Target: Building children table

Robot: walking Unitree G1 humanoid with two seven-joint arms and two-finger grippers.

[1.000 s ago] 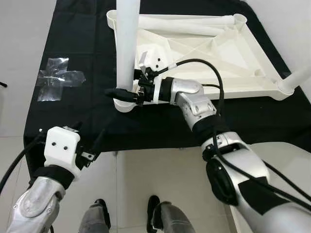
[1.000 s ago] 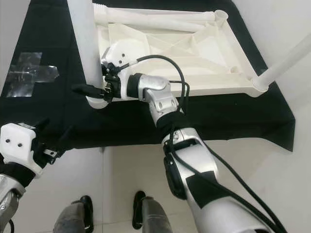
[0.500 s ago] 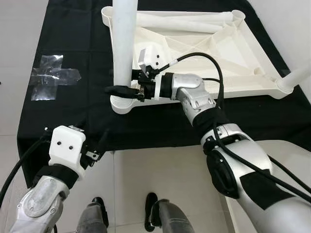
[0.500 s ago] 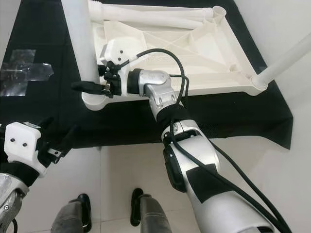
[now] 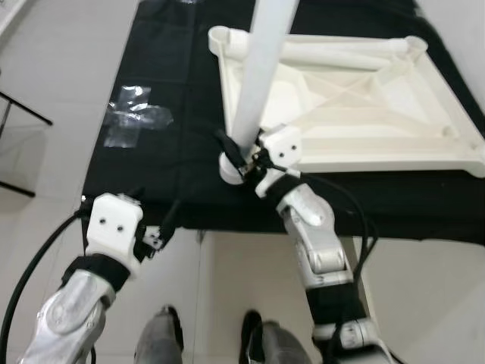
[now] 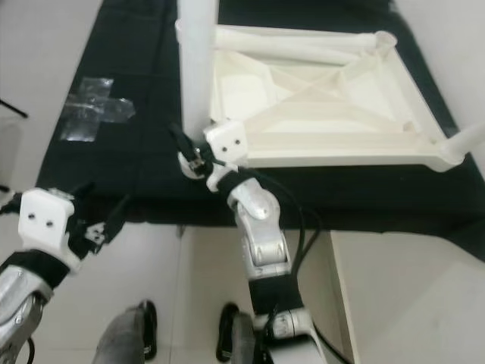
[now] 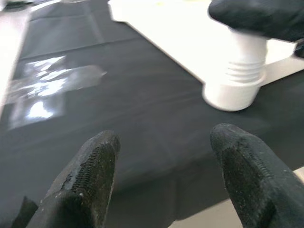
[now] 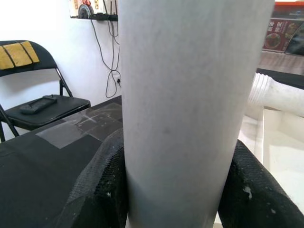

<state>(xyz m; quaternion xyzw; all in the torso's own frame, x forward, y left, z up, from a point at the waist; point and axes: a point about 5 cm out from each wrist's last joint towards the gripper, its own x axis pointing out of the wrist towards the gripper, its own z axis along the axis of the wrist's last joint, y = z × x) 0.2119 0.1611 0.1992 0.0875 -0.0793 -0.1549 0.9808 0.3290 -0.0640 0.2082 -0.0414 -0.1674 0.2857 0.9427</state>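
The white children's table top point(image 5: 379, 161) lies upside down on a black cloth point(image 5: 174, 68). One white leg point(image 5: 261, 76) stands upright in the near-left corner socket point(image 7: 235, 90). My right gripper point(image 5: 236, 155) is shut on this leg just above the socket, and the black fingers point(image 8: 104, 185) wrap both sides of the leg point(image 8: 190, 95). My left gripper point(image 5: 155, 206) hovers open at the cloth's near edge, left of the socket, with nothing between its fingers point(image 7: 90, 175).
Two more white legs point(image 5: 341, 51) lie inside the far rim of the table top. Another leg point(image 6: 466, 140) stands at the near-right corner. Clear tape point(image 5: 136, 121) lies on the cloth's left side. A black folding chair point(image 8: 42, 104) stands beyond. White floor lies under my feet.
The camera has shifted, so the table sits further right and my right arm now reaches up from below. The right gripper stays shut on the leg; the left stays open.
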